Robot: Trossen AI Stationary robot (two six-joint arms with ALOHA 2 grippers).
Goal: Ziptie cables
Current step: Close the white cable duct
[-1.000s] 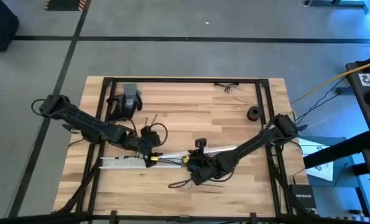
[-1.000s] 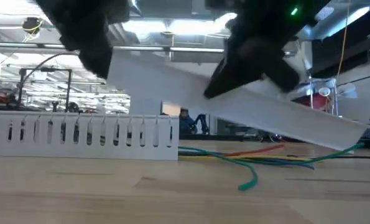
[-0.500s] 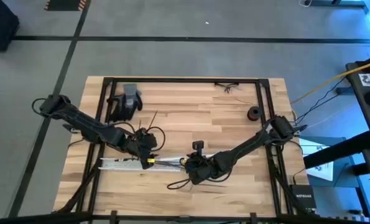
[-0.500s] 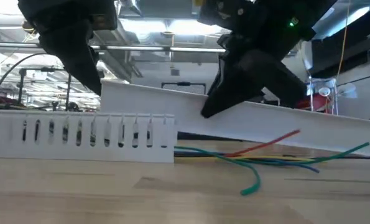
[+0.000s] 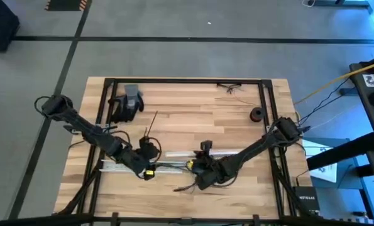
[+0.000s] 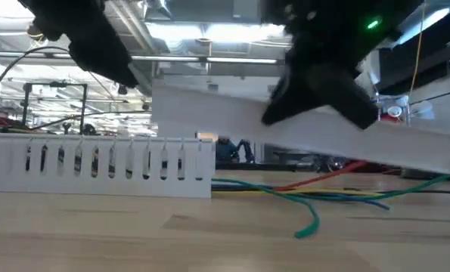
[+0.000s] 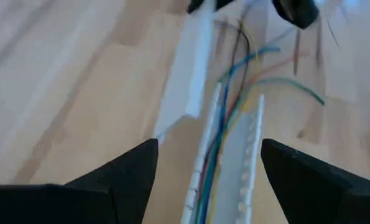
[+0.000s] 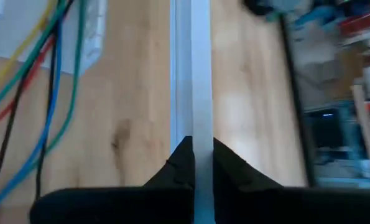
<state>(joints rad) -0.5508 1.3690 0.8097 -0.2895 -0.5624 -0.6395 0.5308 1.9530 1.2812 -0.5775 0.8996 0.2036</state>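
Note:
A long flat white strip (image 5: 227, 151) hangs above the table with my right gripper (image 8: 194, 146) shut on it. A white slotted duct (image 6: 96, 166) lies on the table near the front left. Thin coloured cables (image 7: 234, 81) run along inside it, and their loose ends (image 6: 308, 193) spill onto the wood. My left gripper (image 7: 209, 144) is open above the duct (image 7: 234, 180), one finger to each side and clear of it. The strip's left end (image 7: 194, 68) lies just beyond it. My right gripper (image 6: 315, 98) pinches the white strip between its two fingers, near the strip's middle (image 8: 193, 127). It comes at the strip from above. The strip (image 6: 232, 121) is lifted clear of the table and the duct, sloping slightly down toward the table's right.
A dark glove with a grey object (image 5: 127, 100) lies at the far left, and a small black roll (image 5: 257, 114) at the far right. A few thin strands (image 5: 231, 86) lie by the far edge. A black frame rail (image 5: 265, 100) runs along the table's sides.
My left gripper has moved toward the table's near edge, away from the strip's left end and over the slotted duct. The strip, still in my right gripper, dipped and then rose. It has shifted a little toward the table's right and now lies more level.

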